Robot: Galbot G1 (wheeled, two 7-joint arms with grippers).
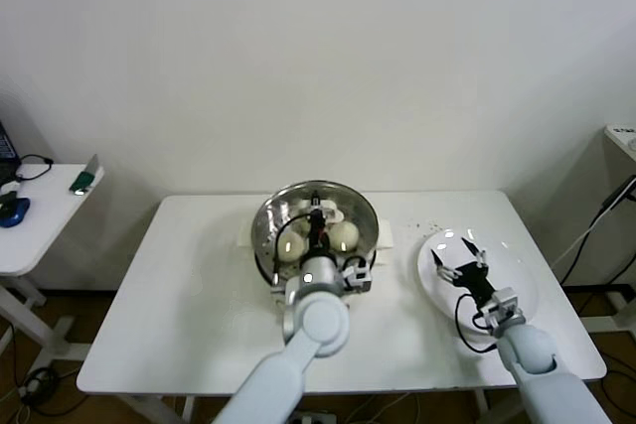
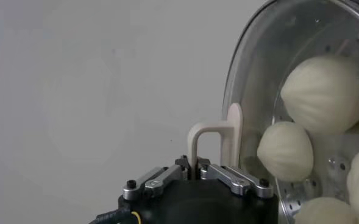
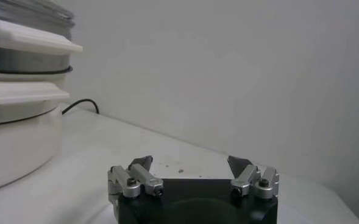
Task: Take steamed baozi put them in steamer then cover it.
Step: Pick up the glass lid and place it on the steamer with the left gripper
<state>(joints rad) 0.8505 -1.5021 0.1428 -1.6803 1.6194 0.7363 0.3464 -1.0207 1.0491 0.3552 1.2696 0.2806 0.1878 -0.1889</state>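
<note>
The steamer (image 1: 263, 237) stands at the middle back of the white table on its cream-white pot base (image 3: 14, 140). The clear glass cover (image 1: 355, 212) lies over it. Several cream-white baozi (image 1: 343, 235) show through the glass, and also in the left wrist view (image 2: 322, 91). My left gripper (image 1: 317, 223) is above the steamer's centre, shut on the cover's cream-white handle (image 2: 219, 137); the left wrist view shows this grip (image 2: 195, 167). My right gripper (image 1: 460, 265) hovers open and empty over the white plate (image 1: 509, 280) to the right, as the right wrist view shows (image 3: 191, 164).
The steamer's side handles (image 3: 27, 38) show in the right wrist view. A small side table (image 1: 45, 215) with a blue mouse (image 1: 14, 210) stands at the far left. Cables (image 1: 596, 225) hang beyond the table's right edge. Bare tabletop (image 1: 189, 295) lies left of the steamer.
</note>
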